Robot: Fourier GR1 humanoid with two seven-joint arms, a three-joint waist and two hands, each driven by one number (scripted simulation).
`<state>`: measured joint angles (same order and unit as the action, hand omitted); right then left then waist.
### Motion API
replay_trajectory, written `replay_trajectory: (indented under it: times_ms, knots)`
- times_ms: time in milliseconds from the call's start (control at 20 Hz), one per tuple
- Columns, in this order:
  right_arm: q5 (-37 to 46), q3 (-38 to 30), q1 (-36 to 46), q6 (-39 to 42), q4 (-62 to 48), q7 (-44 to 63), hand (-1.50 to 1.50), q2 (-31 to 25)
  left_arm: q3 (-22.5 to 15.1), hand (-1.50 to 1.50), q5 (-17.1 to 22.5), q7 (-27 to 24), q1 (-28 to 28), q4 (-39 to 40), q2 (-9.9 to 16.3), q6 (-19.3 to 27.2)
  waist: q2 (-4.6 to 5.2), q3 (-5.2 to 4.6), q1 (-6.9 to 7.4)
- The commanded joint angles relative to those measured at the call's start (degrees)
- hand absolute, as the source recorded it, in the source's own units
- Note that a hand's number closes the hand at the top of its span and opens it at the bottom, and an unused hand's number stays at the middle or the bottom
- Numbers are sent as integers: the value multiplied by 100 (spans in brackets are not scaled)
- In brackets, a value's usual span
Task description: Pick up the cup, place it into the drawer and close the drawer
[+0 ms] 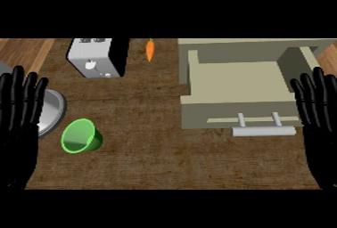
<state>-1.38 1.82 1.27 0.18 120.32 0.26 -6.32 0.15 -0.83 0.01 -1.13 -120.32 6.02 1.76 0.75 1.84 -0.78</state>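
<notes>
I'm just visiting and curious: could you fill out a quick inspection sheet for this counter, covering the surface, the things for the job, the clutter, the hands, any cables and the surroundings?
Surface: brown counter, with lighter wood at both upper corners.
Job's things: green cup stands upright, left of centre; beige drawer stands pulled open, nothing seen inside, grey handle at its front.
Clutter: carrot near the far edge; white toaster beside it; grey round object at the left, partly hidden.
Hands: left robot hand and right robot hand both open, fingers up, resting at the edges, holding nothing.
Cables: nothing seen.
Surroundings: nothing seen beyond the counter.
</notes>
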Motion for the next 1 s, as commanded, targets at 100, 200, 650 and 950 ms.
replay_trajectory:
  times_ms: [100, 200, 650, 950]
  knots:
    - [130, -76, 258, -147, -295, -70, -150, 119, 134, -150, 333, -227, 458, -81, 115, -384, -78, -186, 120]
    - [11, -214, -89, 44, -245, -399, -150, 38, 691, -150, 780, -289, 689, -247, 413, -702, -82, -185, 107]
    - [-322, -139, 299, 605, -716, 433, -150, -283, 1487, -150, 1928, -36, 218, 1548, 159, -651, -68, -186, 73]
    - [-599, -522, 1232, 667, -1035, 866, -150, -437, 1379, -150, 1451, -282, 226, 2158, 47, -561, -66, -186, 81]
